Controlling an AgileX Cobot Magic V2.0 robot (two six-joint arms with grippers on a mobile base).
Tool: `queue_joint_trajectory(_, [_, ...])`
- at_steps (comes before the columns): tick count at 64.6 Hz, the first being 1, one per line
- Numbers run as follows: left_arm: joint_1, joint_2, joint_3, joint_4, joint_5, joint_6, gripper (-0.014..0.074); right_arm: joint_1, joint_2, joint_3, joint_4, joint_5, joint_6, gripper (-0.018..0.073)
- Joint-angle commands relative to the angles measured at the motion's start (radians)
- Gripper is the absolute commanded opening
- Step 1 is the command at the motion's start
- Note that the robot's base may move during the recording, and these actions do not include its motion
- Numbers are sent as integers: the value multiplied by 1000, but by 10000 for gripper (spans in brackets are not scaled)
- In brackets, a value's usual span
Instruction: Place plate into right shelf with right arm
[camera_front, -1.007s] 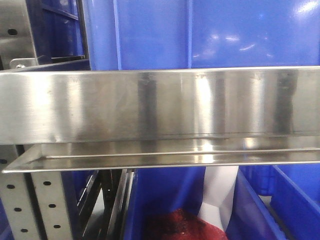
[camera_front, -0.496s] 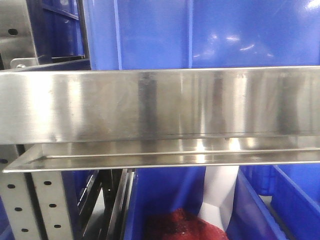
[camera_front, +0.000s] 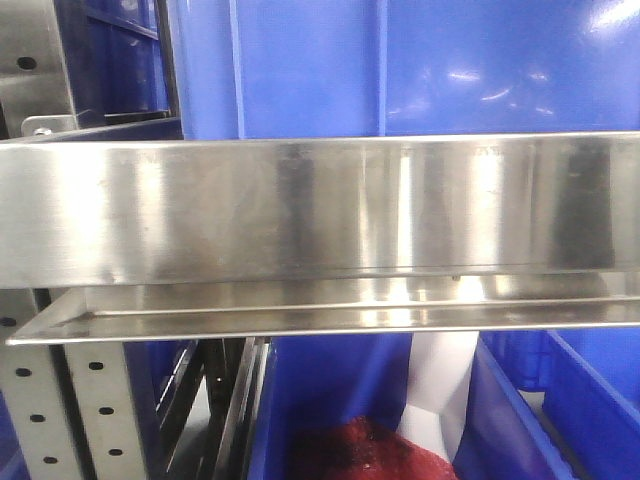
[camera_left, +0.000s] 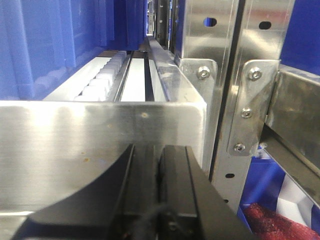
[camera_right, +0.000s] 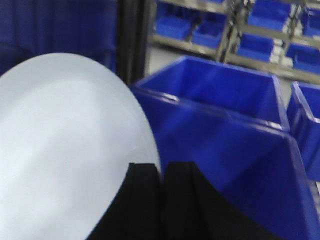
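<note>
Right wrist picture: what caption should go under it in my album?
The right arm's black pincer pinches the rim of a pale plate, with open blue bins behind.

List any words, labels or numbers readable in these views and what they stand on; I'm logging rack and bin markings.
None can be read.
The steel shelf, blue bins, plate, left gripper and right gripper show no lettering.
The far bins in the right wrist view are too blurred to tell.

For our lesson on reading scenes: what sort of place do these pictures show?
Probably a warehouse or stockroom: rows of blue storage bins, a stainless-steel rack and perforated uprights.
</note>
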Motion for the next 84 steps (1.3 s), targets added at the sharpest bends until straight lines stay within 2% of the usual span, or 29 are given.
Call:
queue_joint_trajectory(1, [-5,-7,8,-4,-86,-3,-47,-27,-6,-44,-16,-81,3,307])
queue_joint_trajectory(11, [-5,-7,8,-4,-86,-3,-47,-29,-5,-44,-16,-88,3,647])
queue_joint_trajectory(23, [-5,-7,8,-4,-86,-3,-47,-29,-18,-44,-16,-62,3,631])
queue_joint_trajectory(32, [-5,-7,8,-4,-86,-3,-47,-29,-78,-44,-19,43,3,629])
queue_joint_trajectory(36, [-5,-7,8,-4,-86,-3,-47,-29,-117,-44,-30,101,3,603])
queue_joint_trajectory(41, [-5,-7,8,-4,-86,-3,-47,-29,-163,-44,-43,182,3,507])
queue_joint_trajectory(48, [-5,-7,8,-4,-86,-3,-47,-29,-235,-42,-58,276,3,239])
queue_joint_trajectory(51, [-5,-7,8,-4,-86,-3,-47,-29,-260,-42,-63,314,3,77])
queue_joint_trajectory(53, [-5,-7,8,-4,-86,-3,-47,-29,-274,-42,-66,329,3,31])
queue_joint_trajectory(56, [-5,-7,8,-4,-86,-3,-47,-29,-291,-42,-66,351,3,68])
queue_joint_trajectory(84, [-5,-7,8,-4,-86,-3,-47,-29,-344,-42,-61,404,3,54])
